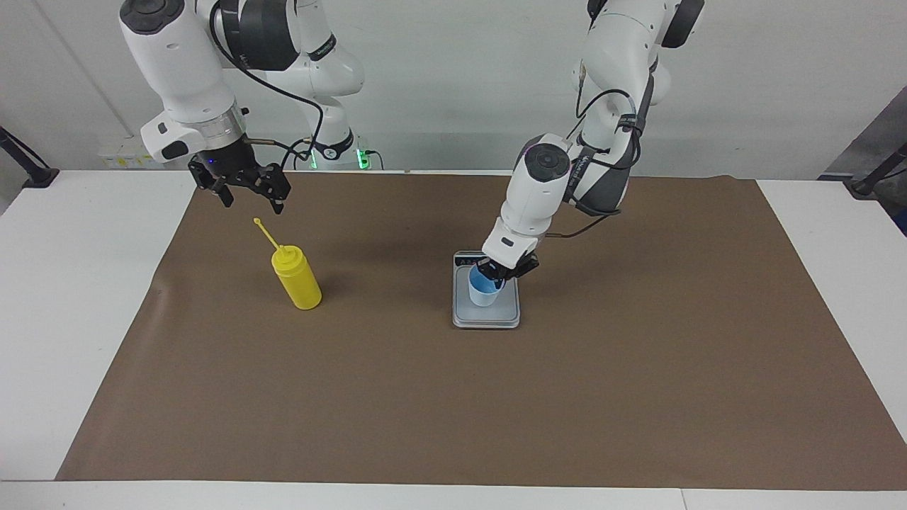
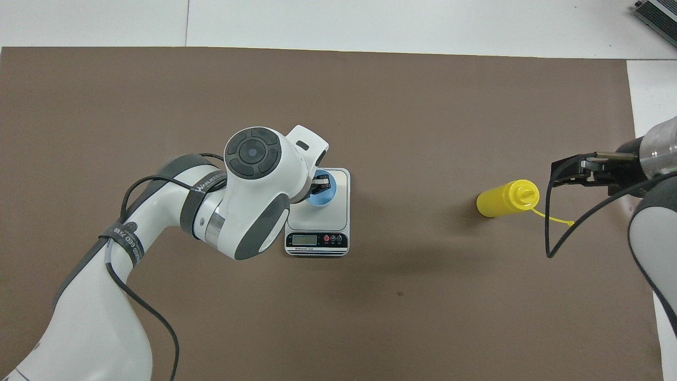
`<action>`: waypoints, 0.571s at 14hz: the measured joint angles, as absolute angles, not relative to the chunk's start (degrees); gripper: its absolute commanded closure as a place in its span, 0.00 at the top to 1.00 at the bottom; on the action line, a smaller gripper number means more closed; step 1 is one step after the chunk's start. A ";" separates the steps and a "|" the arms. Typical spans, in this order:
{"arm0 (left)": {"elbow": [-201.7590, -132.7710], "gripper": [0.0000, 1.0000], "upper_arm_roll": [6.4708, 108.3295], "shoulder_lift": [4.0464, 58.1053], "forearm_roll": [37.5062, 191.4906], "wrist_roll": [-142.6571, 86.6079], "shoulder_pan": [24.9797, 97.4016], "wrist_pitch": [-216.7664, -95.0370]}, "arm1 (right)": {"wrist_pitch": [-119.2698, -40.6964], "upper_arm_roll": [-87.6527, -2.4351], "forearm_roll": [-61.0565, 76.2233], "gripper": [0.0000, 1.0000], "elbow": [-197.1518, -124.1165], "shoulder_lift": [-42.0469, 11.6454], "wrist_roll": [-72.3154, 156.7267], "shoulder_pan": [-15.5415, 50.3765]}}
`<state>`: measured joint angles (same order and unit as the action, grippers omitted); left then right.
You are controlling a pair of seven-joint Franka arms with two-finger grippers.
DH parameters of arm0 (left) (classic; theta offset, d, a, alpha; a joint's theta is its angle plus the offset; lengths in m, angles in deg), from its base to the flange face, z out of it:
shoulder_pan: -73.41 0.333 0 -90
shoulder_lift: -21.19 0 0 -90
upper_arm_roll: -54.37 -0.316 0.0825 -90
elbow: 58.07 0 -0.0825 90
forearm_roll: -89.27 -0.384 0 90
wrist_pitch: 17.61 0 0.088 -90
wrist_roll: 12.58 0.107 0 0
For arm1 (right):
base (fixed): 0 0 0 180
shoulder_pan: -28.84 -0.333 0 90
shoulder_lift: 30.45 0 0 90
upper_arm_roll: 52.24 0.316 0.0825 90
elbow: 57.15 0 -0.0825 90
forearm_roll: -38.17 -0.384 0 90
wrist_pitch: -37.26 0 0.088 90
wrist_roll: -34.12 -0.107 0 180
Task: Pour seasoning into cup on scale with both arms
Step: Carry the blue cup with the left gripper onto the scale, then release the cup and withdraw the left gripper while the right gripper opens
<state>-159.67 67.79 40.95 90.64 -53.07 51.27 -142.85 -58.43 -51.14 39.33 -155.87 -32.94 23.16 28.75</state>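
The left end effector [image 1: 498, 273] is right down at the scale [image 1: 486, 317], clenched on the rim of the pale blue cup [image 1: 484, 290], one finger inside the mouth and one outside. The cup sits upright on the scale's grey plate, away from the display end, which is the end nearer the robots. In the overhead view the left arm's white wrist covers part of the plate, and the cup [image 2: 323, 191] peeks out beside it. Over toward the right arm's end of the brown mat [image 1: 496, 411], the yellow bottle [image 1: 298, 278] stands upright on its own, nozzle pointing up. The right end effector [image 1: 249, 191] hangs in the air above the mat, near the nozzle's tip, released, fingers spread and touching nothing.
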 measured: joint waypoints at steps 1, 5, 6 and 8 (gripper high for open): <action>-159.72 0.55 67.75 40.95 90.64 -53.07 51.27 -143.25 | -58.18 -51.13 39.33 1.00 -155.86 -32.94 23.16 28.75; -159.67 1.00 67.38 40.85 90.25 -53.06 51.30 -143.82 | -54.97 -51.14 39.32 1.00 -155.04 -33.47 23.16 28.82; -159.46 1.00 67.23 40.67 89.93 -53.06 51.40 -143.74 | -54.88 -51.18 39.32 1.00 -155.00 -33.75 23.19 29.16; -158.66 1.00 66.84 39.35 89.15 -53.01 52.65 -142.57 | -54.81 -51.31 39.32 1.00 -154.97 -33.86 23.27 29.61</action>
<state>-158.66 66.84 39.35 89.15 -53.01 52.65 -142.57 -54.81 -51.31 39.32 -154.97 -33.86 23.27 29.61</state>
